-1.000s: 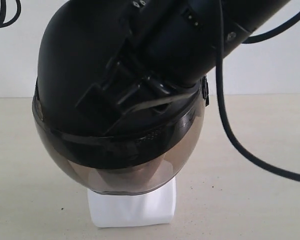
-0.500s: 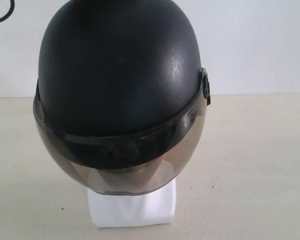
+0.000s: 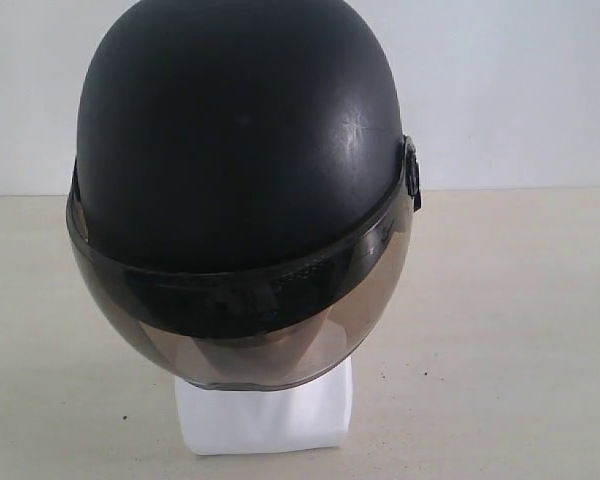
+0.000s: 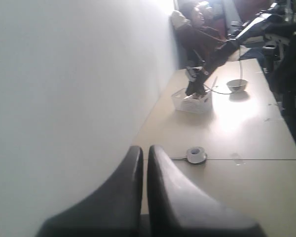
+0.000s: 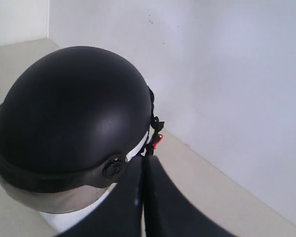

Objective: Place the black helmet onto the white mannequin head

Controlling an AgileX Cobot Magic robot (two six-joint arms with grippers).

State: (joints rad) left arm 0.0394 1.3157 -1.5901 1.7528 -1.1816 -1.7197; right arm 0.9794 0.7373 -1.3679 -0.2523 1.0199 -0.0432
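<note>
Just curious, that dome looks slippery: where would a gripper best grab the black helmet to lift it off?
Probably the lower rim of the black helmet behind the side pivot, coming from the rear. The dome is smooth and wide, and the tinted visor covers the front of the white mannequin head.

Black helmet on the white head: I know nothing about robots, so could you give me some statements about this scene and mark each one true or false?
1. The round matte-black helmet sits on the glossy white plastic mannequin head. True.
2. Its smoky see-through visor is flipped up over the shell. False: it hangs down over the face.
3. The right fingers grip the helmet. False: they are shut together, holding nothing.
4. The left fingers are shut, with nothing between them. True.
5. A robot arm covers the helmet in the exterior view. False: no arm shows there.
</note>
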